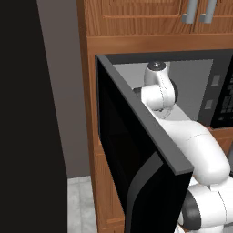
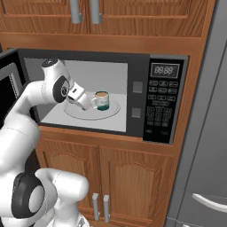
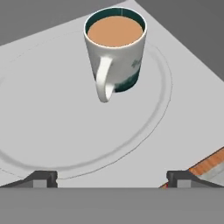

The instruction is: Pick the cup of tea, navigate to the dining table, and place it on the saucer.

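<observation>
Cup of tea: the cup of tea (image 3: 115, 48) stands upright in the upper middle of the hand view, on the far part of the round turntable plate (image 3: 52, 144) inside the open microwave (image 2: 164, 66). In the right base view it is in the centre of the frame.
Gripper: the gripper (image 3: 111, 178) has its two fingertips spread wide at the bottom corners of the hand view. Nothing is between them, and the cup is well apart from them.
Handling: I judge the cup stiff, smooth and probably slippery, and breakable. It is nearly full, so any tilt can spill the tea.
Where to hold: the handle (image 3: 104, 81) faces the camera. I think the body of the cup, across its width and below the rim, is the safer place.
Writing: the microwave display (image 2: 164, 70) shows digits like 88:88. A dark green mark on the cup side is too small to read.
Door: the microwave door (image 1: 136, 154) hangs open at the left.
</observation>
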Motion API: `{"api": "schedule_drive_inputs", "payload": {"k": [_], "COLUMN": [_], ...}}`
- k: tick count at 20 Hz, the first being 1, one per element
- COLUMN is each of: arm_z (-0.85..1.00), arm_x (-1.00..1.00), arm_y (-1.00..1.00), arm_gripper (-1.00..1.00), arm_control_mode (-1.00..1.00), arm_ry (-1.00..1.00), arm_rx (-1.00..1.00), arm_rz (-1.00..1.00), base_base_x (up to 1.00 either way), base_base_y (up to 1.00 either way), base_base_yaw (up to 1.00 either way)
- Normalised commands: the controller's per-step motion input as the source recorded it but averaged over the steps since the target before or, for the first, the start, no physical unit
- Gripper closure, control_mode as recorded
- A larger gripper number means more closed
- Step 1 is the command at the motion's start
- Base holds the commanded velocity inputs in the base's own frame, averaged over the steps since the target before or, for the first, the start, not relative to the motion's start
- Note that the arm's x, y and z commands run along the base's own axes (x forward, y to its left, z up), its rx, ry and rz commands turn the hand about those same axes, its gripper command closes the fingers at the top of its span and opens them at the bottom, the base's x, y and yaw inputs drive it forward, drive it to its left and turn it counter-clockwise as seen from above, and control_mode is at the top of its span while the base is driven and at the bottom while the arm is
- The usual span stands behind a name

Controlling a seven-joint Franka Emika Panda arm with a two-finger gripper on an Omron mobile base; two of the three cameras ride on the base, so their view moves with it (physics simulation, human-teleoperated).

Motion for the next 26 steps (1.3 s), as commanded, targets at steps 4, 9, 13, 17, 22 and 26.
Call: {"api": "schedule_drive_inputs", "payload": {"k": [4, 9, 13, 17, 22, 26], "arm_z": [-0.13, -0.05, -0.08, -0.21, -0.24, -0.05], "arm_x": [0.18, 0.14, 0.13, 0.11, 0.12, 0.07], "arm_y": [-0.38, -0.33, -0.11, 0.00, 0.00, 0.00], "arm_gripper": [-1.00, -1.00, -1.00, -1.00, -1.00, -1.00], "arm_control_mode": [-1.00, -1.00, -1.00, -1.00, -1.00, -1.00], "arm_ry": [0.00, 0.00, 0.01, 0.00, 0.00, 0.00], "arm_rx": [0.00, 0.00, 0.00, 0.00, 0.00, 0.00], "arm_rz": [0.00, 0.00, 0.00, 0.00, 0.00, 0.00], "base_base_x": [0.00, 0.00, 0.00, 0.00, 0.00, 0.00], "base_base_y": [0.00, 0.00, 0.00, 0.00, 0.00, 0.00], "base_base_yaw": [0.00, 0.00, 0.00, 0.00, 0.00, 0.00]}}
